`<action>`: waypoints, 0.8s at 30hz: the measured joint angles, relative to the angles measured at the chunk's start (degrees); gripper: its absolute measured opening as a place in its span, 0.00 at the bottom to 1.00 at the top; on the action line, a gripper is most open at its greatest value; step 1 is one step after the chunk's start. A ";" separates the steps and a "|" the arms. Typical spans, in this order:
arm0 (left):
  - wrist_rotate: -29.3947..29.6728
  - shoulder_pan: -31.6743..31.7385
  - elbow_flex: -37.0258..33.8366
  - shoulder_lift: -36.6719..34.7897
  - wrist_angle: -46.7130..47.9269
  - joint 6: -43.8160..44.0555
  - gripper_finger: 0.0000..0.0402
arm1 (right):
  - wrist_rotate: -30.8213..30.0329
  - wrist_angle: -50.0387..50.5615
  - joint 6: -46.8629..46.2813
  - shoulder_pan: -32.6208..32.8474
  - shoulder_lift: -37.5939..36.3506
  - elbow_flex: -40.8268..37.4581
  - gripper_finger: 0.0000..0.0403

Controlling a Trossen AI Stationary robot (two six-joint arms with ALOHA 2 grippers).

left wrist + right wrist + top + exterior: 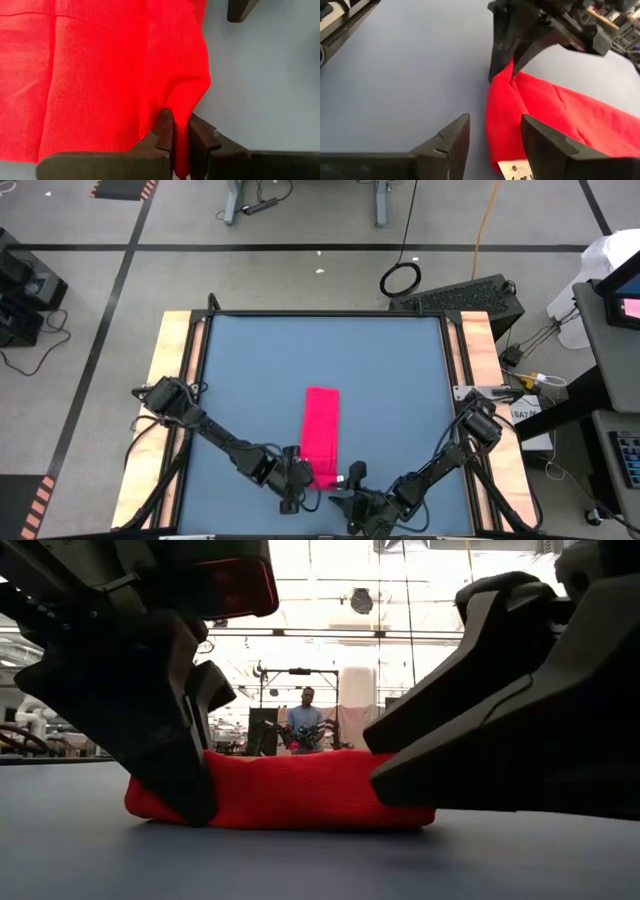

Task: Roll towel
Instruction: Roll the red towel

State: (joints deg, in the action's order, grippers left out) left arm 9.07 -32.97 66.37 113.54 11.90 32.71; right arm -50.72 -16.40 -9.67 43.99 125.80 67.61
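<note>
The red-pink towel [321, 432] lies folded into a narrow strip on the blue table, running from the far side toward the near edge. Its white tag [516, 169] is at the near end. My left gripper [302, 475] is at the towel's near left corner, shut on the cloth [181, 150]. It also shows in the low view [190, 785] and the right wrist view [507, 60]. My right gripper [495, 137] is open at the near right corner [350, 480], with the tag between its fingers. I cannot tell whether it touches the cloth. My left gripper pinches a raised fold of the towel at its near left corner [183, 131] between its two fingers [165, 131]. The fingers come from above, pointing down [510, 70]. The rest of the towel lies flat on the table.
Wooden rails [180, 380] run along both sides of the table. The blue top [320, 350] beyond the towel's far end is bare. A person [305, 712] stands in the room beyond the table.
</note>
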 joint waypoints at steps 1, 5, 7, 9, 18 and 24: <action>-0.28 0.16 0.00 0.00 0.00 0.00 0.07 | 0.00 -0.13 1.01 0.00 0.00 0.02 0.41; -0.60 0.63 0.00 0.00 0.00 -0.01 0.07 | -0.10 0.70 0.98 -0.38 0.02 0.04 0.40; -0.71 0.72 0.00 0.00 0.00 -0.02 0.07 | 0.26 1.64 -0.82 -0.96 0.03 0.04 0.39; -0.76 0.74 0.00 0.00 -0.01 -0.02 0.07 | 0.76 2.18 -1.88 -1.65 0.04 0.04 0.37; -0.73 0.73 0.00 0.00 0.05 -0.31 0.07 | 8.32 5.59 -9.05 -5.60 0.04 0.04 0.41; 0.33 0.43 0.00 0.06 0.04 -0.11 0.08 | 8.65 7.48 -14.39 -6.08 0.07 0.07 0.38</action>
State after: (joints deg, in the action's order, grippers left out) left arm 9.40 -32.54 66.37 113.59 11.94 32.60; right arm -42.07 -8.91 -24.06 37.91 125.86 67.68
